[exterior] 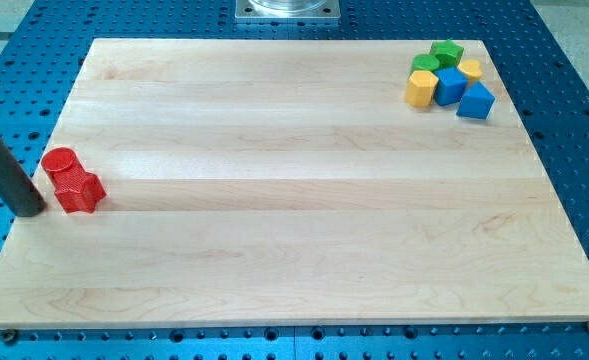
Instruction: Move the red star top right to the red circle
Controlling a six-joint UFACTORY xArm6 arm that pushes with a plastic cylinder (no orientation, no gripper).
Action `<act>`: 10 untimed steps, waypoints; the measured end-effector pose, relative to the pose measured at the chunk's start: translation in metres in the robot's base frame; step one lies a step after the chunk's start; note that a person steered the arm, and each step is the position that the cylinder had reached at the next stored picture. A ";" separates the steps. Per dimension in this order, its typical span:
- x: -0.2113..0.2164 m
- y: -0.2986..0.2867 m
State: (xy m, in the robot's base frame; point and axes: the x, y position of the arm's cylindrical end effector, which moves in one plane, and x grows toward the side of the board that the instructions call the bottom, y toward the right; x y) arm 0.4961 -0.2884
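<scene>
The red star (79,188) lies near the board's left edge, touching the red circle (60,161), which sits just above and to its left. My tip (30,211) rests at the board's left edge, just left of the red star and below-left of the red circle, with a small gap to both. The dark rod rises from it toward the view's top left.
A cluster of blocks sits at the view's top right: a green block (446,52), a second green one (426,64), a yellow hexagon (420,88), a small yellow block (470,69), and two blue blocks (449,86) (476,102). The wooden board (294,250) lies on a blue perforated table.
</scene>
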 end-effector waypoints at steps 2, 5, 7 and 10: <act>-0.026 0.068; 0.028 0.062; 0.011 0.108; -0.054 0.239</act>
State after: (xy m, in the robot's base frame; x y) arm 0.4421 -0.0490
